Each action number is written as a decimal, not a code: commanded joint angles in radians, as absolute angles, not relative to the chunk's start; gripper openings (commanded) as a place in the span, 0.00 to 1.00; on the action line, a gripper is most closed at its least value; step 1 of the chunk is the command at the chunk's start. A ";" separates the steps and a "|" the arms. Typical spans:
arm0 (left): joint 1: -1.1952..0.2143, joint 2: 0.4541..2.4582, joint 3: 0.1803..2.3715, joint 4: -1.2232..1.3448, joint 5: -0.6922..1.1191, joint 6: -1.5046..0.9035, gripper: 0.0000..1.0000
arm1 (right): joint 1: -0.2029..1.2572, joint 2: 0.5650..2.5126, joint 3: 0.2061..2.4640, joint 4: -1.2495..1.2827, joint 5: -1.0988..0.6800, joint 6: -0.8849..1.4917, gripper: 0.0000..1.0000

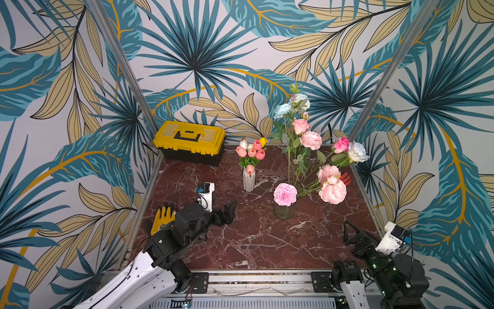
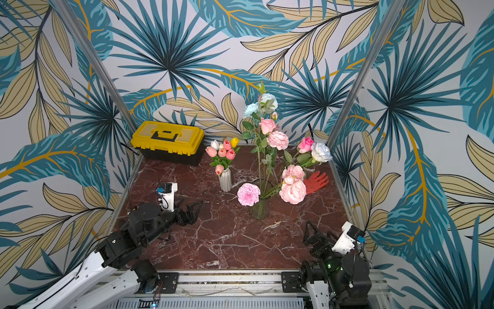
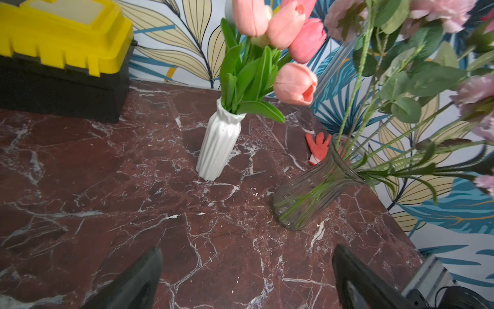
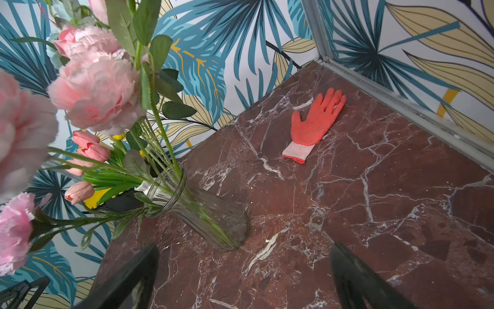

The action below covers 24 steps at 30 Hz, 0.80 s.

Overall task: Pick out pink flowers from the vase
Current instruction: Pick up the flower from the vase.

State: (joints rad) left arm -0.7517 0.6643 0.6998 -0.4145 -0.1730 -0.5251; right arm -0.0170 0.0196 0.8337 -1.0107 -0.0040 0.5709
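A clear ribbed glass vase point(image 1: 284, 211) point(image 4: 203, 211) stands right of centre on the marble table. It holds long-stemmed pink flowers: a ruffled carnation point(image 1: 285, 194), peonies point(image 1: 332, 191) point(image 4: 99, 91) and roses point(image 1: 300, 125), mixed with pale blue and white roses. Behind it to the left, a white ribbed vase point(image 1: 249, 182) point(image 3: 217, 149) holds pink tulips point(image 1: 252, 153) point(image 3: 295, 84) with white and yellow ones. My left gripper point(image 1: 228, 211) point(image 3: 247, 250) hovers open and empty, left of the glass vase. At the front right my right gripper point(image 1: 350, 232) point(image 4: 243, 246) is open and empty too.
A yellow and black toolbox point(image 1: 190, 140) sits at the back left corner. A yellow glove point(image 1: 163, 218) lies by the left edge under my left arm. A red glove point(image 4: 316, 123) lies behind the glass vase near the right wall. Metal frame posts point(image 1: 395, 67) line the sides.
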 commanded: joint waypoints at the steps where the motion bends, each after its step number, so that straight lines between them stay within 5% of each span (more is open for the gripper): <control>1: -0.750 0.697 0.731 -0.476 -0.108 -0.493 0.99 | -0.016 0.076 0.785 -0.919 -0.081 0.515 0.99; 9: -0.752 0.751 0.737 -0.466 0.040 -0.417 0.99 | -0.014 0.345 0.632 -0.443 -0.238 0.402 0.85; 21: -0.752 0.713 0.721 -0.471 0.043 -0.379 0.99 | 0.010 0.698 0.542 -0.272 0.212 0.264 0.78; 24: -0.754 0.682 0.711 -0.459 0.073 -0.370 1.00 | 0.119 0.713 0.462 -0.106 0.346 0.232 0.86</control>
State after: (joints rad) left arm -0.7521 0.7147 0.7040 -0.4694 0.0383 -0.3973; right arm 0.0536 0.7139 0.5243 -0.2668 0.1940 0.2867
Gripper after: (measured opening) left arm 0.995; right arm 0.846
